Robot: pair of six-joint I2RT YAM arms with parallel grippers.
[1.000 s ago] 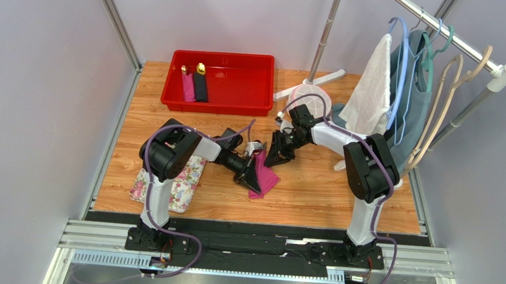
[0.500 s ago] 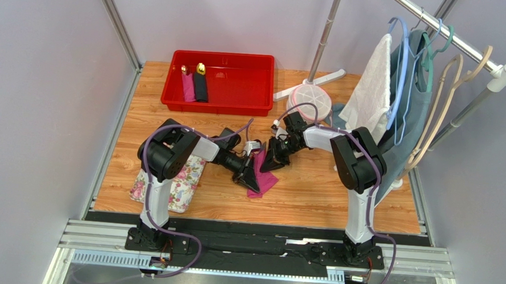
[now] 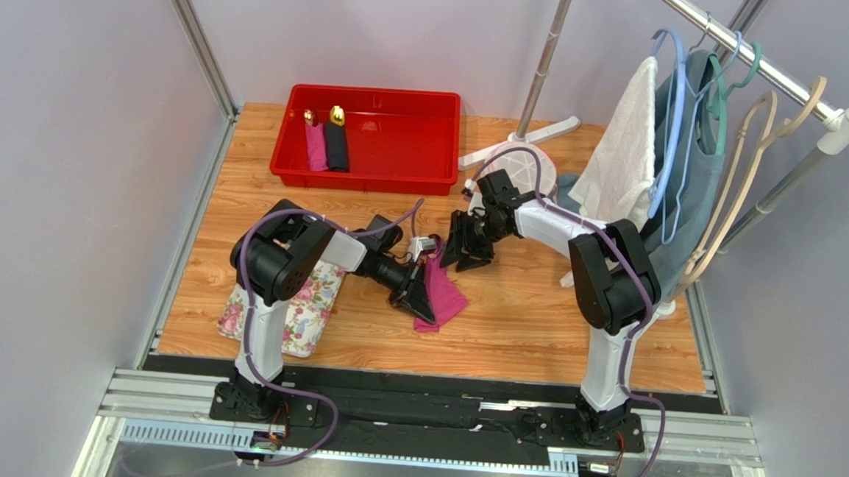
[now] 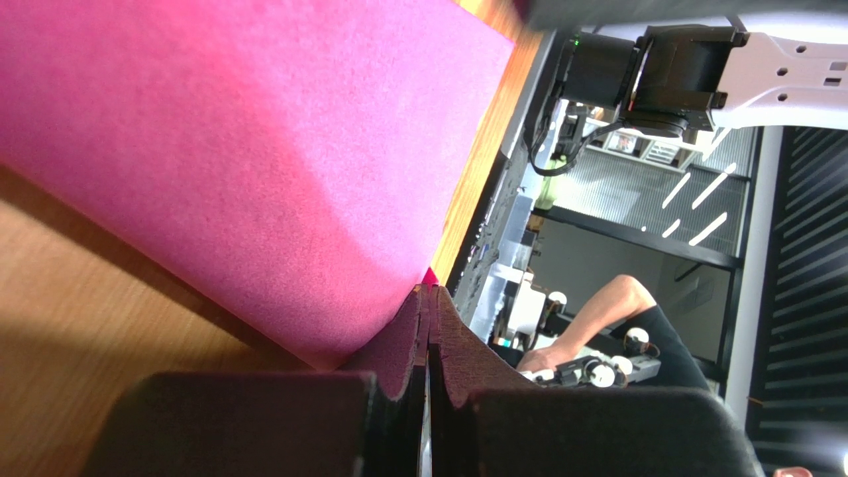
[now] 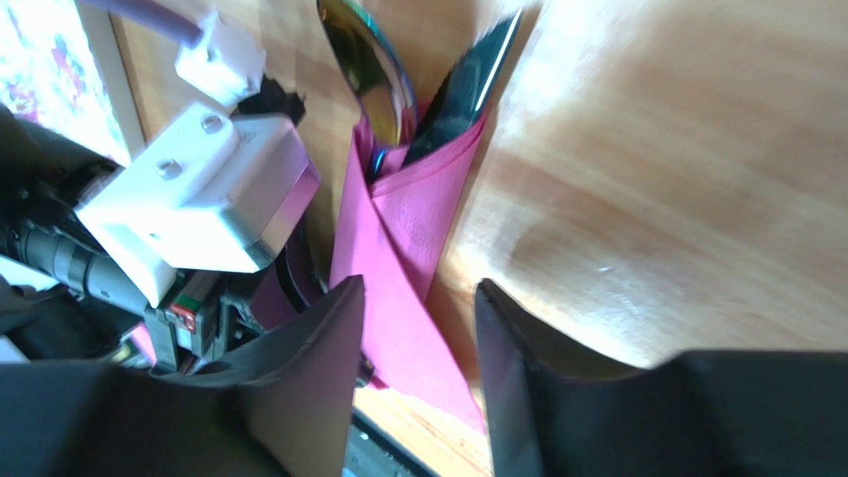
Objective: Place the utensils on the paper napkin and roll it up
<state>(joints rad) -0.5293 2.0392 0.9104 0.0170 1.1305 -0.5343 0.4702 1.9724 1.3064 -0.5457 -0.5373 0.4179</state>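
Note:
The magenta paper napkin (image 3: 447, 302) lies folded on the wooden table at the centre. It fills the upper left of the left wrist view (image 4: 249, 149). My left gripper (image 3: 422, 293) is shut, and a pink edge of the napkin shows between its tips (image 4: 430, 293). In the right wrist view the napkin (image 5: 398, 248) is wrapped around the utensils. A shiny purple-tinted spoon head (image 5: 370, 70) and a black piece (image 5: 468, 89) stick out of its far end. My right gripper (image 3: 461, 257) is open, its jaws (image 5: 418, 298) straddling the napkin's near part without gripping it.
A red bin (image 3: 361, 176) at the back holds a pink and a black roll (image 3: 326, 144) with gold-headed cutlery. A floral cloth (image 3: 305, 309) lies under the left arm. A clothes rack (image 3: 678, 155) with hangers and towels stands at the right, with a white round object (image 3: 525, 156) at its foot.
My right gripper moved only a little, still over the napkin, and is opening. My left gripper stays shut at the napkin's edge.

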